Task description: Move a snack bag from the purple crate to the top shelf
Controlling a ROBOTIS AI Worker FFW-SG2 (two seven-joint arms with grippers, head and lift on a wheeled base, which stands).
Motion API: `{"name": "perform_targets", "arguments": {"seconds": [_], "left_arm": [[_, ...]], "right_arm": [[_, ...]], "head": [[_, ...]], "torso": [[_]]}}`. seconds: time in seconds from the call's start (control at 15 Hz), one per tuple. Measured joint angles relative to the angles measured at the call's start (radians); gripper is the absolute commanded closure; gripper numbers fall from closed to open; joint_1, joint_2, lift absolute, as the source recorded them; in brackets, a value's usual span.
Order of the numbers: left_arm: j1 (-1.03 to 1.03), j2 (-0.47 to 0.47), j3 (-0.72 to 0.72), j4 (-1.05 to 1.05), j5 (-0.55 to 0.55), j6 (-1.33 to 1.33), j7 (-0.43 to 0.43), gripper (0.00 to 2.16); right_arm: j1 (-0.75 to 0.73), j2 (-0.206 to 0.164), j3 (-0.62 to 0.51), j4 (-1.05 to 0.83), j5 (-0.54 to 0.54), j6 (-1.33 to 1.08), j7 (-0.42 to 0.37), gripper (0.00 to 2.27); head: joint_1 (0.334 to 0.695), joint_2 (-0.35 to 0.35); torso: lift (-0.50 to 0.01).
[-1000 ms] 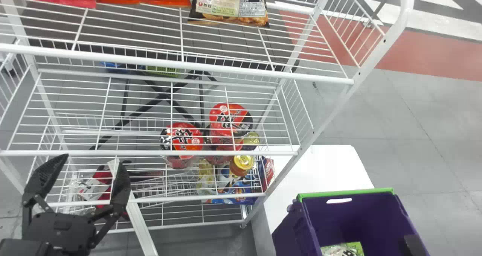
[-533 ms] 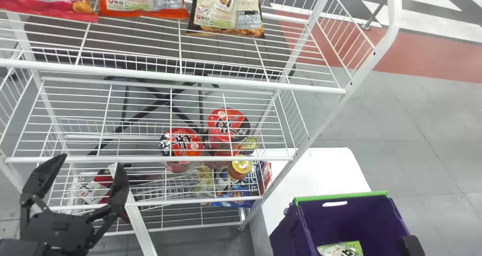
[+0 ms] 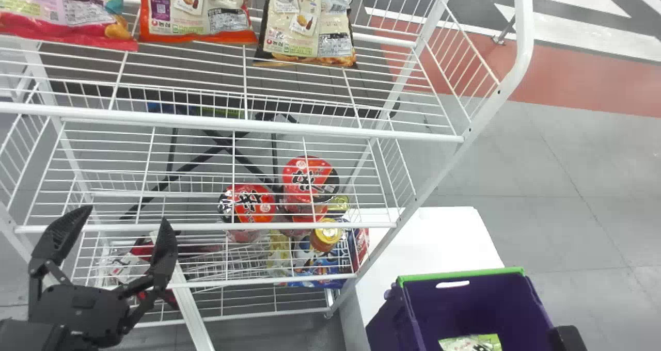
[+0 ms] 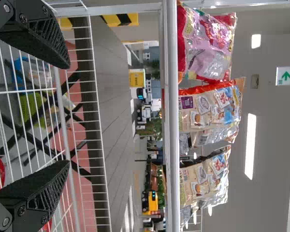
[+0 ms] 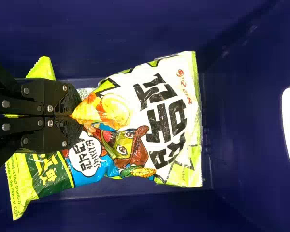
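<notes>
The right gripper [image 3: 567, 338] is positioned at the purple crate [image 3: 477, 307]; its jaws are closed on the snack bag [image 5: 154, 140], which lies inside the crate. The left gripper [image 3: 128, 212] is located well to the left of the crate, jaws open. The white tabletop [image 3: 431, 245] extends beyond the crate, on its far side.

Three snack packets [image 3: 199, 13] are lined up along the top shelf [image 3: 232, 123] of the wire rack [image 3: 439, 173]. Instant-noodle bowls [image 3: 310, 180] and a jar [image 3: 326, 236] are grouped lower down, toward its right. The crate [image 3: 461, 274] is placed right of the rack, by the table's [image 3: 428, 248] near end; a snack bag [image 3: 471, 342] is contained inside.
</notes>
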Motion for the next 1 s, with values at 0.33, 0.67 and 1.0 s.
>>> {"name": "perform_targets", "arguments": {"seconds": [0.33, 0.67, 1.0], "left_arm": [[-0.002, 0.001, -0.004, -0.006, 0.002, 0.01, -0.002, 0.12], [-0.002, 0.002, -0.003, -0.007, 0.003, 0.018, -0.004, 0.12], [-0.005, 0.0, -0.001, -0.006, 0.004, 0.019, -0.004, 0.12]], "right_arm": [[-0.002, -0.004, 0.0, -0.001, 0.0, 0.009, 0.002, 1.4], [-0.007, -0.003, 0.0, -0.014, 0.005, 0.028, 0.022, 1.4], [-0.008, -0.001, -0.001, -0.023, 0.002, 0.035, 0.023, 1.4]], "head": [[0.695, -0.35], [0.695, -0.35], [0.695, -0.35]], "torso": [[-0.169], [-0.149], [-0.129]]}}
